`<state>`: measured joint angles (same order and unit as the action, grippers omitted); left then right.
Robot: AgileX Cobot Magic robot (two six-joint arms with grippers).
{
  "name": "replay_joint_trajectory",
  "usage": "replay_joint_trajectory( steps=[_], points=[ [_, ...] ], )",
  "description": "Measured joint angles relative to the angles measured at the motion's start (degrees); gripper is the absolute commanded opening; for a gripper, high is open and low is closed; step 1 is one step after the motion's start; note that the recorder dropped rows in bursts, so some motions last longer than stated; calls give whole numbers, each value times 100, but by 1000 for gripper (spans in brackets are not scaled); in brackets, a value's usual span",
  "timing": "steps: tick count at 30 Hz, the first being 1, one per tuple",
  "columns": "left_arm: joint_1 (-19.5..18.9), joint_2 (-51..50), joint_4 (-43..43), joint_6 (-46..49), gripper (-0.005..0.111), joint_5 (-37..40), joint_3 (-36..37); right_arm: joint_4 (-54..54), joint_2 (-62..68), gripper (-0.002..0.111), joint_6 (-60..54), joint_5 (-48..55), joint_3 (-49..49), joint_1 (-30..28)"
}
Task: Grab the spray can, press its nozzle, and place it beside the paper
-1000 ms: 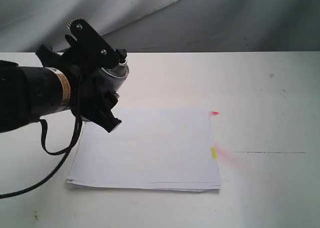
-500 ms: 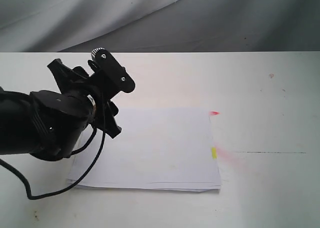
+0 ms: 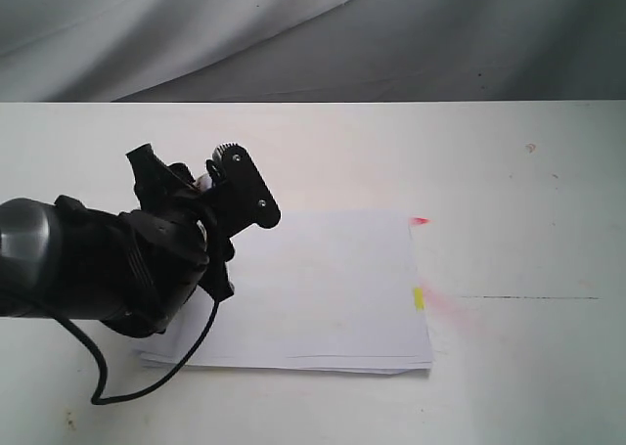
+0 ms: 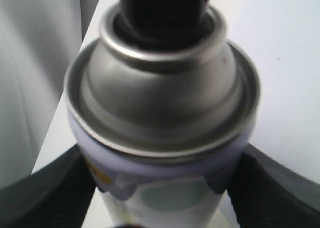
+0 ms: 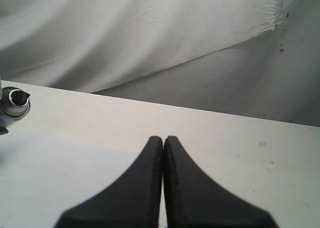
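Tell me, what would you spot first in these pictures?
The big black left gripper looms over the left edge of the white paper on the table. Up close, its fingers squeeze a shiny silver spray can with a black nozzle on top.

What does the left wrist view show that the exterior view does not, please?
Only the left wrist view shows the spray can close up: its silver dome, the black nozzle and the top of its label, clamped between two dark fingers. Only the exterior view shows the whole paper with its pink mark and yellow mark, lying on the table. The can is almost wholly hidden there. Both views show the left gripper above a white surface.
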<state>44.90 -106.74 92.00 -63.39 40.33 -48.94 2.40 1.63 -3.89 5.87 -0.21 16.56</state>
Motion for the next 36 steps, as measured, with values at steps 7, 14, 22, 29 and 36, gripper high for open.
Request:
replay_joint_trajectory(
  steps=[7, 14, 22, 29, 36],
  points=[
    [0, -42, 2, 64, 0, 424, -5, 0, 0, 0, 0, 0, 0, 0],
    [0, -42, 12, 64, 0, 472, -5, 0, 0, 0, 0, 0, 0, 0],
    [0, -42, 12, 64, 0, 415, -5, 0, 0, 0, 0, -10, 0, 0],
    [0, -42, 24, 64, 0, 415, -5, 0, 0, 0, 0, -10, 0, 0],
    [0, -42, 24, 64, 0, 415, -5, 55, 0, 0, 0, -43, 0, 0]
  ],
)
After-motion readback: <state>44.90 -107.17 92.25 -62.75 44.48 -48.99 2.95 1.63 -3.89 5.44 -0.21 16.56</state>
